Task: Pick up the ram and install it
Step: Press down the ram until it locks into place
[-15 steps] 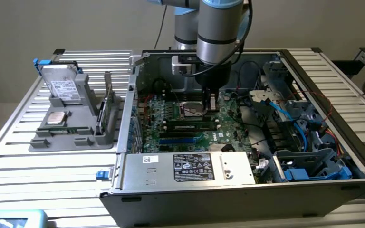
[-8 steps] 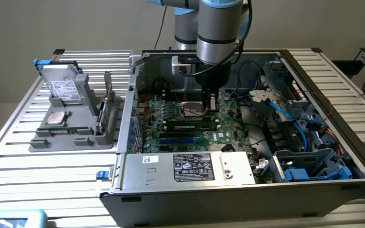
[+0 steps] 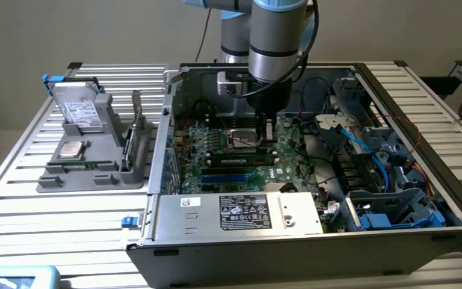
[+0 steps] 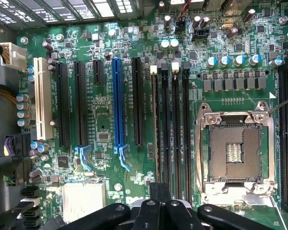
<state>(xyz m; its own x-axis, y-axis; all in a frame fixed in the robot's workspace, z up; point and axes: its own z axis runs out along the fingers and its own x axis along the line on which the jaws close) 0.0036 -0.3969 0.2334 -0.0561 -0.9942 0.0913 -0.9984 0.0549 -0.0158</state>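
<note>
The ram [image 3: 236,161] appears as a long, dark stick with a small white label, standing on edge in a memory slot of the motherboard [image 3: 215,144] inside the open computer case [image 3: 311,241]. In the wrist view it is seen edge-on as a thin line [image 4: 156,134] in the memory slot nearest the black expansion slot [image 4: 138,100]; the three neighbouring memory slots [image 4: 177,134] are bare. Judged from this, the stick is already in its slot.

The gripper [image 3: 268,133] hangs inside the case, above the board, over the end of the memory slots, beside the processor socket [image 3: 243,139]. From the gripper, one end of the ram lies about straight below, the rest toward the exterior view's left. The long axis of the ram runs across the exterior view from left to right, parallel to the blue slot [image 3: 227,177] and the other slots. In the wrist view the tip of the gripper [image 4: 159,194] lines up with one end of the stick.

The gripper is pressed together; whether it touches the ram cannot be told.

Hard to make out:
- The slot latches; full seating cannot be confirmed.
- A thin upright plate [image 3: 137,135] in the grey parts fixture [image 3: 94,177] at the exterior view's left; its nature is unclear.
- The far end of the ram, partly behind the gripper in the exterior view.
</note>
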